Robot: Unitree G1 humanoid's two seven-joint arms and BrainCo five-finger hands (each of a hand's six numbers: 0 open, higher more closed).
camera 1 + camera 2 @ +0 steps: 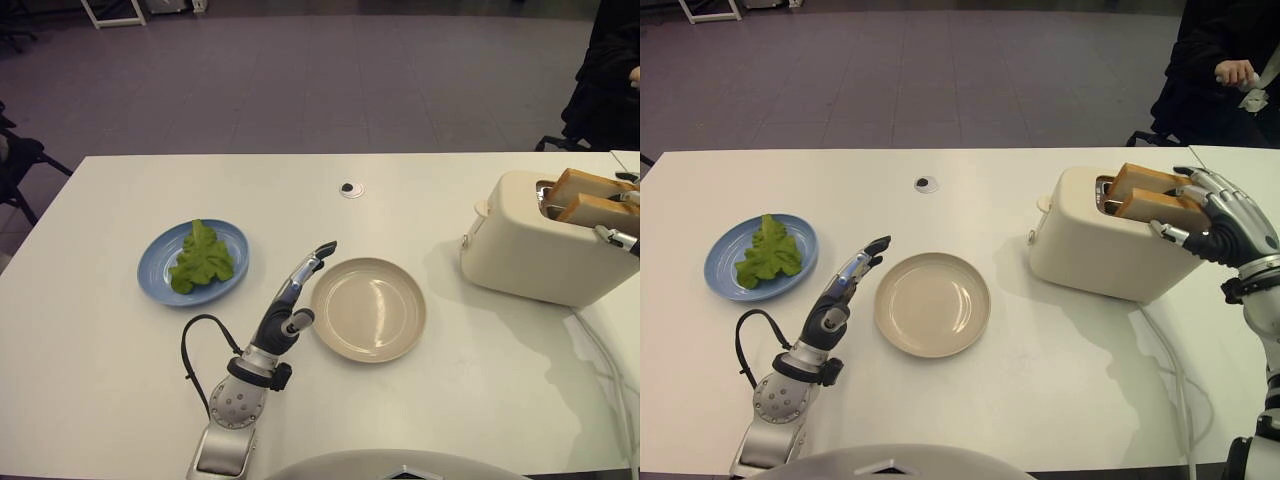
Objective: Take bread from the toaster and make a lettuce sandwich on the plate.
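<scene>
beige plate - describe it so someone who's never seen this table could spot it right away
Start at the white table and find the cream toaster on its right side. Moving left from it toward the table's middle, the beige plate lies just right of the robot's left hand. Unlike the blue plate farther left, which holds lettuce, it is bare.

The left hand point(837, 295) is raised with its silver forearm angled forward and to the right. Its dark fingers point(872, 248) are stretched out straight and hold nothing. The right hand point(1232, 228) is raised at the far right, fingers open beside the ends of two golden-brown toasted bread slices point(1152, 206).
</scene>
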